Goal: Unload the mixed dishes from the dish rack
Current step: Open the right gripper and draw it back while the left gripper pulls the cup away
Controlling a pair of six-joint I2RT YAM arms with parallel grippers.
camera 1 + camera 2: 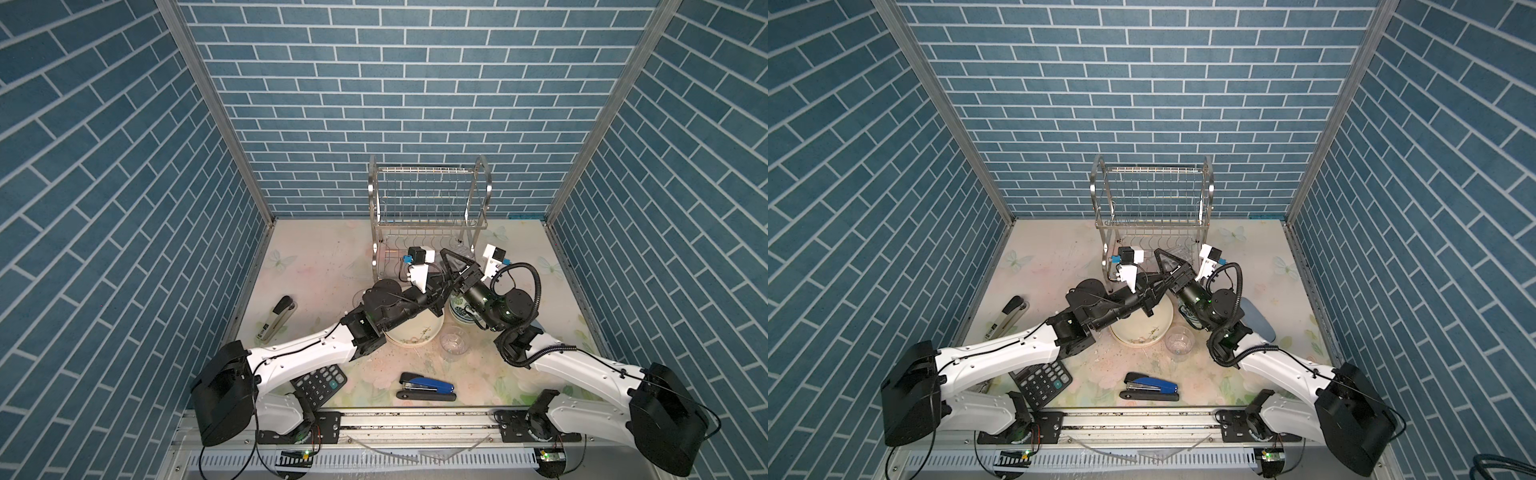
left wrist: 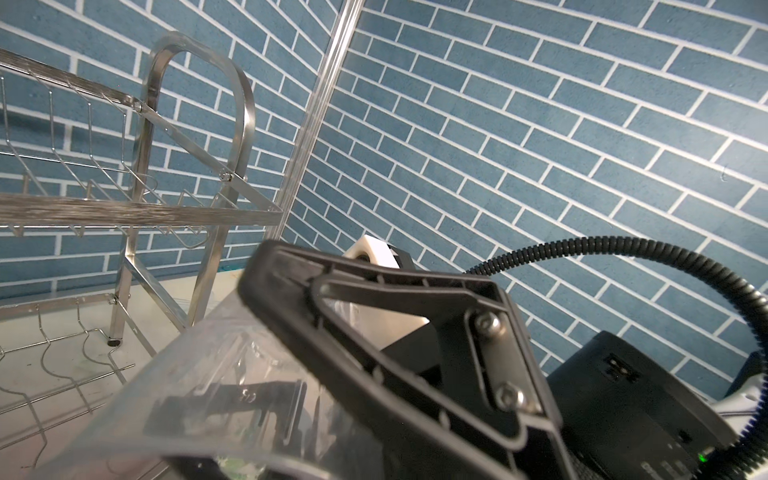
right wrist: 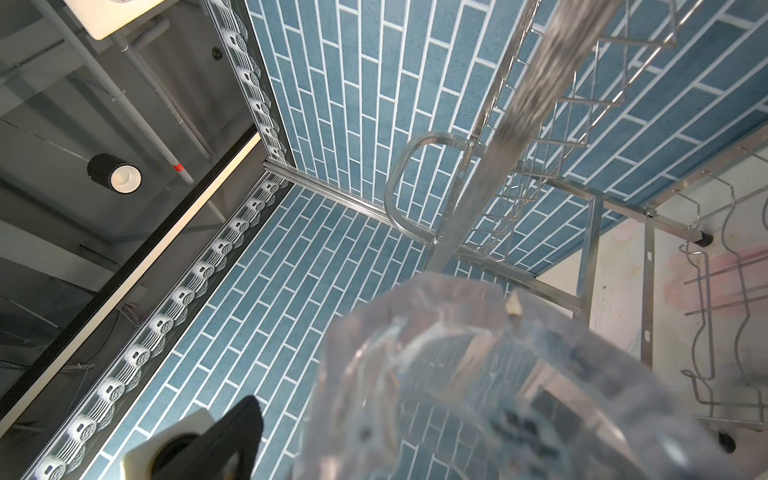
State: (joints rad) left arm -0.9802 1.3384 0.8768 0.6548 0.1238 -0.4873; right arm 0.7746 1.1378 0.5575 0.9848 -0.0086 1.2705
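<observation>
Tabletop (image 1: 316, 266): tumbler (image 3: 457, 374) inside left tool (beside rack (image 1: 428, 195))

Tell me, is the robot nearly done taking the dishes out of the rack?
Nearly. Done: the dish rack's shelves look bare, and a stack of plates, a blue-patterned bowl and one clear tumbler stand on the table. In hand: a second clear tumbler is up in the left gripper. Left: set it down.
</observation>
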